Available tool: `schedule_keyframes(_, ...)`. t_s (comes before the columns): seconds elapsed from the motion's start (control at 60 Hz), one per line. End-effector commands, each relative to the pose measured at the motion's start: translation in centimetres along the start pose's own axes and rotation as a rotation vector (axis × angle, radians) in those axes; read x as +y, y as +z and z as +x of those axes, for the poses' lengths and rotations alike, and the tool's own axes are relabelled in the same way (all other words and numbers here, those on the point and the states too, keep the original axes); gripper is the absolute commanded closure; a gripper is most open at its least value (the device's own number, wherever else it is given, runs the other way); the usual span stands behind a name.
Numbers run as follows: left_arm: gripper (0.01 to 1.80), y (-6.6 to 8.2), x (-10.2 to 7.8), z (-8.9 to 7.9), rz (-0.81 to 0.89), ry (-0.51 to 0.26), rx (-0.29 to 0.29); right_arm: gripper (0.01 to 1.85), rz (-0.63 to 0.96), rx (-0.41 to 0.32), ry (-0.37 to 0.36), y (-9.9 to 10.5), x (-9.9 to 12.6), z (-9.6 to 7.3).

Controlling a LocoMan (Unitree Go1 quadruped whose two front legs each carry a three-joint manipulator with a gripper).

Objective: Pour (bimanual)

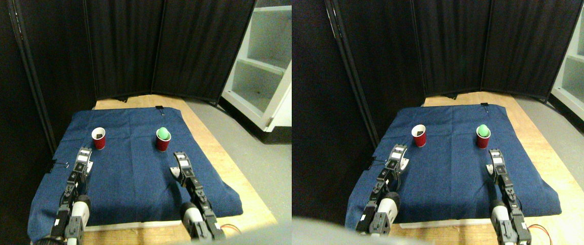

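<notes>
Two red cups stand upright on the blue cloth (128,173). The left cup (99,138) shows a white inside with something dark at the bottom. The right cup (163,140) holds a green ball that sticks out of its mouth. My left gripper (84,152) is just below and left of the left cup, apart from it. My right gripper (180,156) sits below and a little right of the right cup, not touching it. Neither gripper holds anything.
The cloth covers a wooden board (230,168) on a grey floor. Black folding screens (169,46) close off the back and left. A white shelf unit (266,66) stands at the back right. A red cable (228,228) lies near the board's front edge.
</notes>
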Motion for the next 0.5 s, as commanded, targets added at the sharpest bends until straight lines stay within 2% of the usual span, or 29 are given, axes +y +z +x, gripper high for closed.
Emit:
schedule_keyframes(0.017, 1.43, 0.7, -0.3, 0.2, -0.004, -0.005, -0.041, 1.40, -0.015, -0.052, 0.014, 1.0, 0.0, 0.3)
schedule_keyframes(0.15, 1.42, 0.4, -0.4, 0.4, -0.053, 0.030, -0.054, 1.36, 0.006, -0.055, 0.003, 1.0, 0.0, 0.9)
schedule_keyframes(0.35, 1.38, -0.1, -0.1, 1.4, -0.157, 0.064, -0.122, 1.36, 0.093, -0.064, -0.027, 1.5, -0.1, 2.4)
schedule_keyframes(0.383, 1.34, 0.0, 0.1, 1.9, -0.187, 0.083, -0.140, 1.35, 0.108, -0.086, -0.029, 1.8, 0.0, 2.8)
schedule_keyframes(0.5, 1.31, 0.5, 0.1, 2.6, -0.230, 0.144, -0.181, 1.31, 0.140, -0.087, -0.049, 2.1, 0.2, 3.3)
